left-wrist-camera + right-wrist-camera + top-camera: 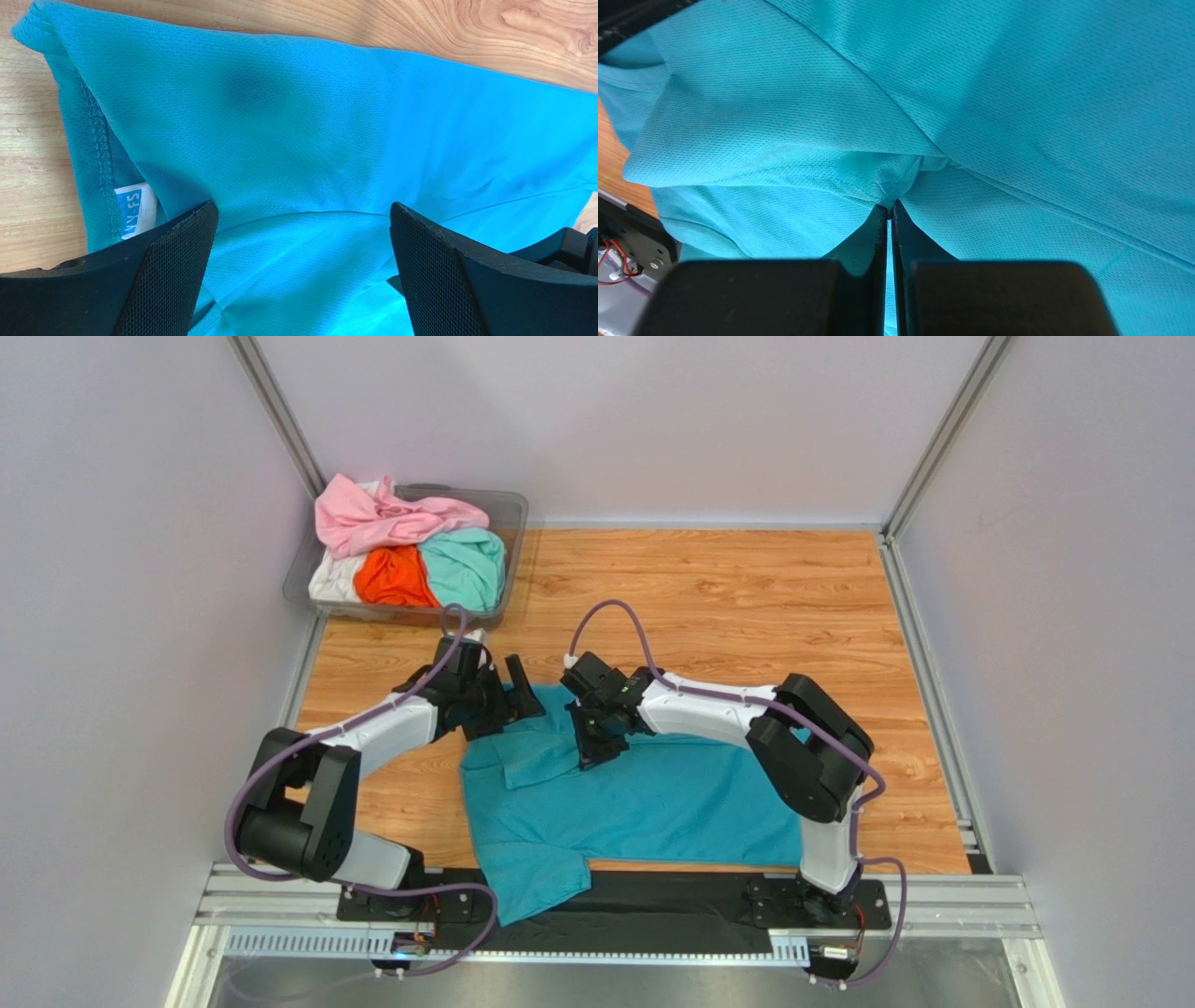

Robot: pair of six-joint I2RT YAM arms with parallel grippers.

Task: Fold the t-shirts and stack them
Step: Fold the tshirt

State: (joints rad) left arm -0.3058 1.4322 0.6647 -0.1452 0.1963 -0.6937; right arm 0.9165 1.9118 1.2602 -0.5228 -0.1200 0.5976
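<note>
- The right gripper (889,213) is pressed together, with a fold of the teal t-shirt (659,805) pinched between its tips.
- The teal t-shirt is laid out on the table (786,602), toward 6 o'clock.
- The left gripper (302,231) is held spread over its 10 o'clock edge.
- A heap of other t-shirts (393,525) is seen in the clear tub (508,507) at 11 o'clock.
</note>
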